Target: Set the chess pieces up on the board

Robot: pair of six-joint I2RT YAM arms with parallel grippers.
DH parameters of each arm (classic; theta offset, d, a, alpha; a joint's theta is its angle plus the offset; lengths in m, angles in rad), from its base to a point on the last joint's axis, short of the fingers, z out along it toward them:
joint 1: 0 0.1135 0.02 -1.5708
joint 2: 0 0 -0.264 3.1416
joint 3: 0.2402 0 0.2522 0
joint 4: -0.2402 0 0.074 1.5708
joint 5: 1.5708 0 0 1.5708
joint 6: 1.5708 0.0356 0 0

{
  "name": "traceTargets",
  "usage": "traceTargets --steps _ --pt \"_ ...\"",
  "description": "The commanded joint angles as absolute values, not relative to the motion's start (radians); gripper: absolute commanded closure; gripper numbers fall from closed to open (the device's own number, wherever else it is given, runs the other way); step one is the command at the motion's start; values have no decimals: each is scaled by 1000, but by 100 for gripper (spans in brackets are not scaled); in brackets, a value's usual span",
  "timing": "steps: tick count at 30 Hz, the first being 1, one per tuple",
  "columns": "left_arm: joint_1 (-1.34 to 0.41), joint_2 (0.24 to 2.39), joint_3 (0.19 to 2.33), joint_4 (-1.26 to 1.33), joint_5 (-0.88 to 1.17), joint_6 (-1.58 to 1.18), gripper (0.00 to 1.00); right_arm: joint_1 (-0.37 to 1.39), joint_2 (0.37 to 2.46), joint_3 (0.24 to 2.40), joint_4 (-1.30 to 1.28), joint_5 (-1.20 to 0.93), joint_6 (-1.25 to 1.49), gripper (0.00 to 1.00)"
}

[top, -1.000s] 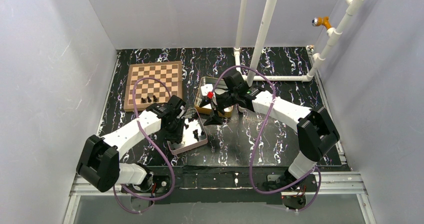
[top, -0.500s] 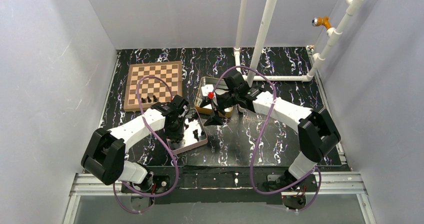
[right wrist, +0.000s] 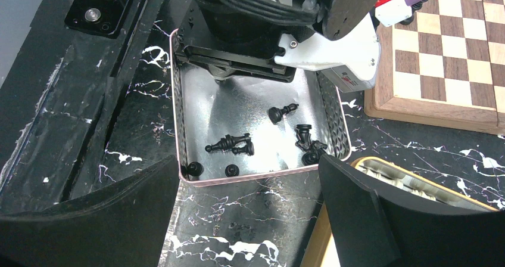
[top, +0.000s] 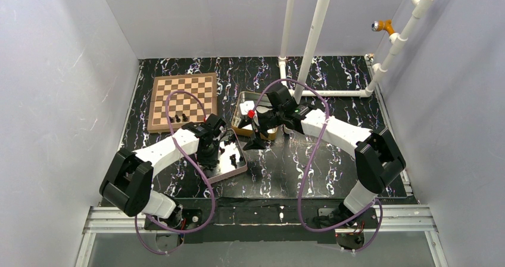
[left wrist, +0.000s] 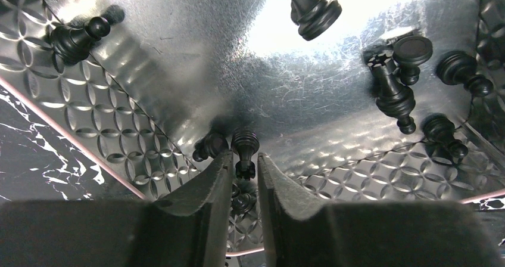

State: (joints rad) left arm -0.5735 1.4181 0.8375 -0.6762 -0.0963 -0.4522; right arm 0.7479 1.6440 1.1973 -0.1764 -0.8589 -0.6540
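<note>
Left gripper [left wrist: 245,163], seen by its own wrist camera: the jaws are drawn in to a slim gap around a small black rook [left wrist: 245,143], though whether the pads actually press it cannot be told. The rook's long axis runs in line with the fingers, its round base pointing away from the camera toward the middle of the shallow embossed metal tin with a pink rim [left wrist: 178,70]. A second dark piece [left wrist: 208,146] lies just beside it at the left finger. The other loose black chess pieces [left wrist: 393,94] lie scattered across the tin floor, most on their sides. The top view hides this grasp under the left wrist and shows only the tin [top: 238,167] beside the flat wooden chessboard with tan and brown checks [top: 183,102], with three black figures [top: 177,118] upright in a row along its near edge. The right wrist view gives the same tin from the opposite end, where the left arm's housing covers the rook. The right gripper [right wrist: 249,165] is spread wide and holds nothing, with a gold-rimmed tin [right wrist: 363,160] at its right finger.
</note>
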Motion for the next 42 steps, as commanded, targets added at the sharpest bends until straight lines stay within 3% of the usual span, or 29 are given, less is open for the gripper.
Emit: traceTargets --steps 1,6,17,23,32,42 --pt "-578 1412 821 -681 -129 -461 84 746 1597 1197 -149 -865 -646 6" --pt "-578 1403 824 -681 -116 -456 100 745 1595 1197 -149 -865 -645 6" --pt "-578 1186 851 -701 38 -376 100 745 1564 1179 -164 -869 -642 5" --pt "-575 1098 945 -742 -36 -334 100 741 1550 1169 -160 -868 -624 5" --pt "-498 1187 1127 -726 -69 -243 100 738 1526 1150 -136 -861 -596 4" --pt "-300 1402 1280 -597 41 -219 100 738 1522 1131 -84 -846 -543 3"
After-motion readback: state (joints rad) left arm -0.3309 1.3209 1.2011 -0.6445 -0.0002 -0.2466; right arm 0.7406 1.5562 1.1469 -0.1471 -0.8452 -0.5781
